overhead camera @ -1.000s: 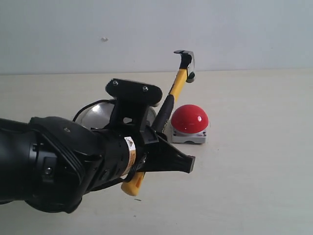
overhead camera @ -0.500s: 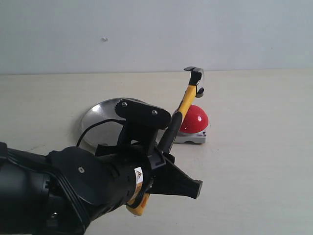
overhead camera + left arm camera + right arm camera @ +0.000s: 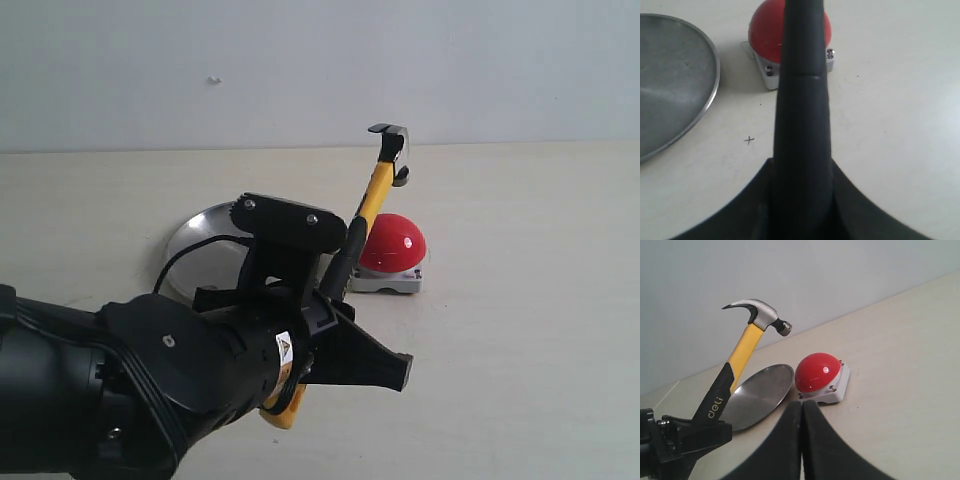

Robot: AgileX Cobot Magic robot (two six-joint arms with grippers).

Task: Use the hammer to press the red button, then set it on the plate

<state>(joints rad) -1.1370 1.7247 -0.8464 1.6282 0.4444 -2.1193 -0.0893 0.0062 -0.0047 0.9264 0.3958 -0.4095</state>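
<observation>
Exterior view shows the left gripper [image 3: 335, 308] clamped on the hammer [image 3: 367, 210] handle, head raised clear of the button [image 3: 392, 243], plate [image 3: 198, 240] beside the button; I'd tip it down slow onto the dome's middle

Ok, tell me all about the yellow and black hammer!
The small claw hammer has a dark metal head with a curved claw, a yellow neck and a black grip marked "deli", with a yellow end. It stands tilted, head up in the air, clear of the red dome button. Only the left gripper touches it, clamped on the grip.
</observation>
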